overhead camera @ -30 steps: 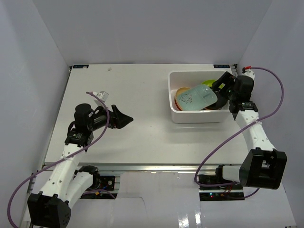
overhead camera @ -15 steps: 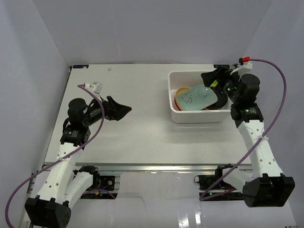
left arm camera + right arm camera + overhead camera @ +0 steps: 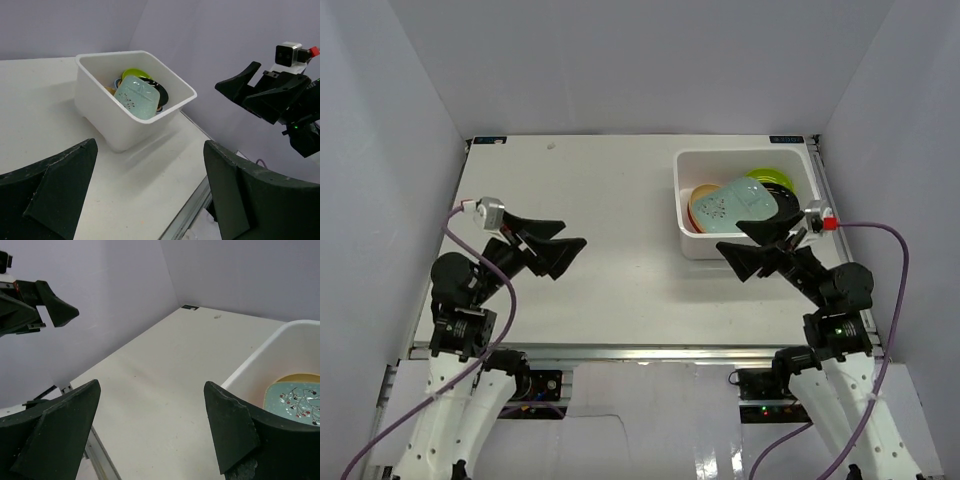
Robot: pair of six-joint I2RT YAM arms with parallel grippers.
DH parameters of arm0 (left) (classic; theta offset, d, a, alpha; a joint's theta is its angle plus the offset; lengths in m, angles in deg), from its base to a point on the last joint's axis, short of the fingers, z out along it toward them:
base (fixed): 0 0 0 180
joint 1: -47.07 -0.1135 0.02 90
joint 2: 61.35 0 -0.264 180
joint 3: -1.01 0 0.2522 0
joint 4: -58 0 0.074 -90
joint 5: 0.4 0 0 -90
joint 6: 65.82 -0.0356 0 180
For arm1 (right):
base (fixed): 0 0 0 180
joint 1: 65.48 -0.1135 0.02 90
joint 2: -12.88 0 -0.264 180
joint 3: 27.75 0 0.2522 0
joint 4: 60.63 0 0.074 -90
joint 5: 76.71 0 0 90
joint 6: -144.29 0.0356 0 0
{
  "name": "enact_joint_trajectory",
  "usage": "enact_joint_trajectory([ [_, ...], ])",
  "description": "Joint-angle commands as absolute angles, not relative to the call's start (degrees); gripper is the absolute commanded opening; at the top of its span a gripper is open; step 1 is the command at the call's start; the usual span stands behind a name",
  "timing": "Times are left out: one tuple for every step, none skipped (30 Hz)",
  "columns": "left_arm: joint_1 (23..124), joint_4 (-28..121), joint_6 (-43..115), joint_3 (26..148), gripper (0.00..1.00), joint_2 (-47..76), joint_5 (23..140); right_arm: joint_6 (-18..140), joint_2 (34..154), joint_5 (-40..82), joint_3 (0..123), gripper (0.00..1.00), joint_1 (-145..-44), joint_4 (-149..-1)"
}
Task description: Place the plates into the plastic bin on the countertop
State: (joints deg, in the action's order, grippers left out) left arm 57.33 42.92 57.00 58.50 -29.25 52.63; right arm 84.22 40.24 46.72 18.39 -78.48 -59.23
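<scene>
The white plastic bin (image 3: pixel 682 200) stands at the back right of the countertop (image 3: pixel 610 190). Inside it the plates are stacked: the mint-green dotted plate (image 3: pixel 740 205) lies on top, with a lime green plate (image 3: pixel 772 181), an orange plate (image 3: pixel 698 206) and a black plate (image 3: pixel 786 212) showing around it. The left wrist view shows the bin (image 3: pixel 100 107) and the mint-green plate (image 3: pixel 139 97). My left gripper (image 3: pixel 565 238) is open and empty, raised over the left middle. My right gripper (image 3: pixel 730 236) is open and empty, raised just in front of the bin's near wall.
White walls close in the left, back and right sides. A metal frame edge (image 3: pixel 620 350) runs along the near side. In the right wrist view the bin's wall (image 3: pixel 260 360) is at the right and the left gripper (image 3: pixel 55 310) at the far left.
Both arms rose, and the right one pulled back toward the near edge. The right gripper left the bin's far right rim and now hangs in front of the bin. The plates have not moved.
</scene>
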Motion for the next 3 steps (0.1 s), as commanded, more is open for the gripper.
enact_joint_trajectory([
  [57.6,39.4,57.0,54.4,0.98,-33.7,56.5,80.9,37.8,41.3,18.4,0.90,-78.6,-62.4],
  [57.6,37.6,56.9,55.1,0.98,-33.9,58.6,80.7,38.0,41.3,18.8,0.90,-78.6,-62.2],
  [57.6,37.2,56.9,55.8,0.98,-33.6,58.8,80.8,38.3,41.3,19.5,0.90,-78.6,-61.9],
])
